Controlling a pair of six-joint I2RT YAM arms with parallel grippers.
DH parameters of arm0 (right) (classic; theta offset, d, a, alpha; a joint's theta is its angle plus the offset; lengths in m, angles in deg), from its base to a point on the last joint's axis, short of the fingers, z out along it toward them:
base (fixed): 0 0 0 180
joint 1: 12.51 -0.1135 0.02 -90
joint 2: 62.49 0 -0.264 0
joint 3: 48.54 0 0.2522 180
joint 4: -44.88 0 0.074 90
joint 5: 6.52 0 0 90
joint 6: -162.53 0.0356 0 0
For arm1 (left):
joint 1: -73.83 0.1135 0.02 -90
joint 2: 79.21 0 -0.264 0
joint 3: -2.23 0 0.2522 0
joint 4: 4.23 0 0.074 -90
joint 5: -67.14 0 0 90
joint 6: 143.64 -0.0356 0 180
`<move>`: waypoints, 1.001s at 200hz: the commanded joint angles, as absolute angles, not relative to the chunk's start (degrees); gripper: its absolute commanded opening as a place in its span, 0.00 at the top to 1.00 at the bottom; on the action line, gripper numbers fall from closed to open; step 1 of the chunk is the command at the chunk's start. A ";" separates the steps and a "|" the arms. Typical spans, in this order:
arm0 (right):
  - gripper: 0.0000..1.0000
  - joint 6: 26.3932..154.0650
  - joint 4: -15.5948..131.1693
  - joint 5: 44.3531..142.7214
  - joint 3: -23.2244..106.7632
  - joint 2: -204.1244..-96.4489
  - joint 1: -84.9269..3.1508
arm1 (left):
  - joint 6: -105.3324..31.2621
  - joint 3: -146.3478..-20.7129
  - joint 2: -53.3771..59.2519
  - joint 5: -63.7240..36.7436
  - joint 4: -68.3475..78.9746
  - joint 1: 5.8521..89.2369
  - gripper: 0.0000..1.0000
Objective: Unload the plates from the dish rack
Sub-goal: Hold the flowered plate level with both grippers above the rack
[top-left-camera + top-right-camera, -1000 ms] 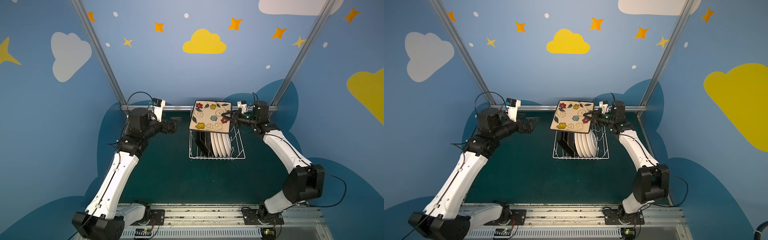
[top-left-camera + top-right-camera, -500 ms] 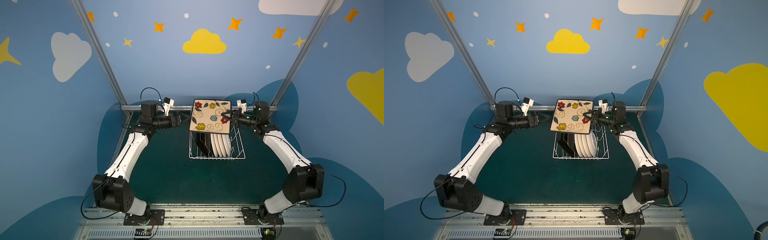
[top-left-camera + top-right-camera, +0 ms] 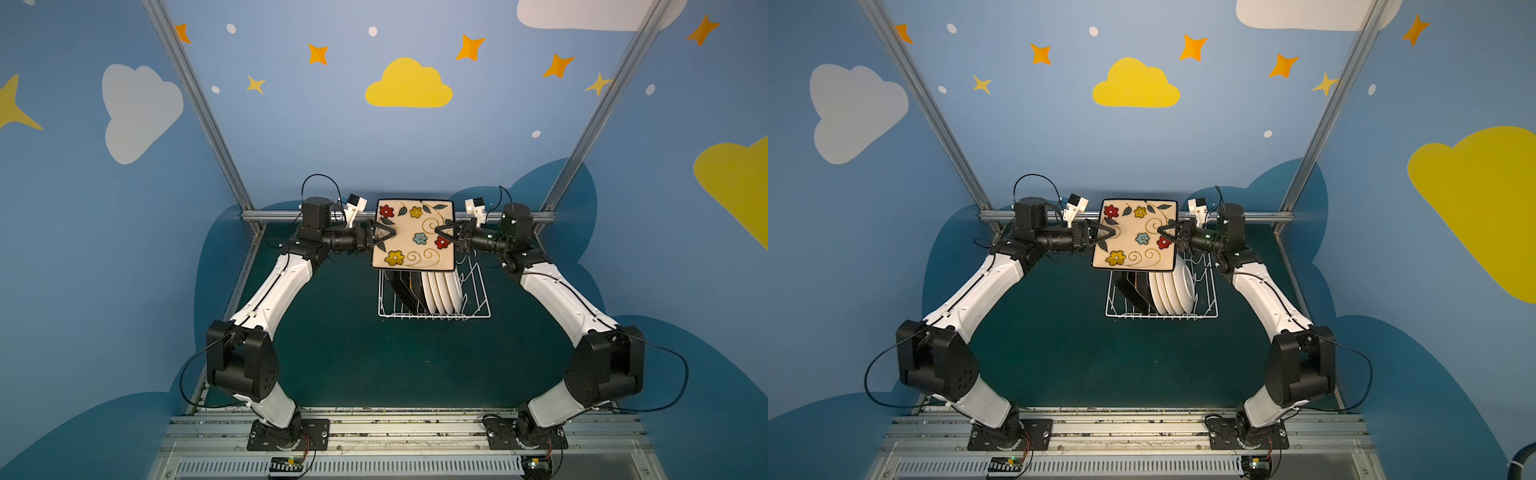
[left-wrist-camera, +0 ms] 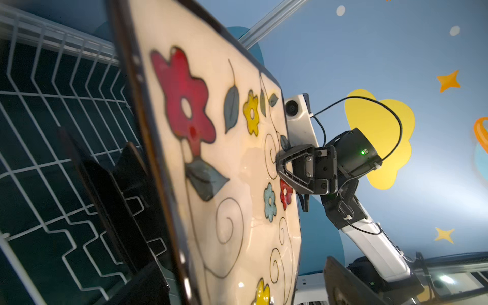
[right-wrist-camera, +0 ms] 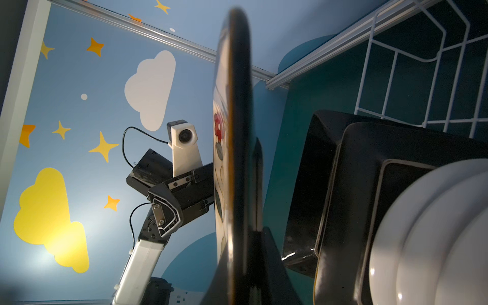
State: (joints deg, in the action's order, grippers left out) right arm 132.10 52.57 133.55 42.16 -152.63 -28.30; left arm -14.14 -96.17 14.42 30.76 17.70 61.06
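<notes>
The flowered plate (image 3: 411, 239) hangs face-up at mid-frame in both top views. It is above the dish rack (image 3: 434, 317), where black-backed plates (image 3: 405, 289) and round white plates (image 3: 444, 291) stand on edge. The right end effector (image 3: 442, 235) is clamped on its right edge, while the left end effector (image 3: 387, 235) straddles its left edge, jaws spread wide.

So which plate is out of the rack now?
The floral plate, clamped by the right gripper above the rack; the other plates stand on edge inside it.

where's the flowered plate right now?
In both top views the flowered plate is held over the far end of the dish rack, right gripper shut on its right edge, open left gripper at its left edge.
</notes>
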 commanded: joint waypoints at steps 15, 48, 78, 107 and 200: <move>1.00 133.38 42.65 136.48 43.51 -152.09 -28.95 | -13.48 -96.82 15.14 33.38 15.07 60.52 0.19; 1.00 133.61 41.53 136.74 43.35 -152.72 -29.14 | -13.48 -96.43 14.93 34.28 14.67 60.32 0.34; 1.00 133.88 40.69 136.75 43.14 -153.04 -29.61 | -13.82 -95.99 14.68 35.26 14.45 60.19 0.45; 1.00 134.19 40.11 136.75 43.09 -153.45 -29.99 | -13.96 -95.73 14.57 35.17 14.72 60.23 0.54; 1.00 136.35 36.09 139.03 43.05 -155.12 -31.29 | -13.65 -94.99 14.58 35.54 13.93 60.21 0.71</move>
State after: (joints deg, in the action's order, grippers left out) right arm 134.72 44.33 136.52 41.79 -155.54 -30.24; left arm -13.11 -95.30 14.72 33.04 16.08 60.77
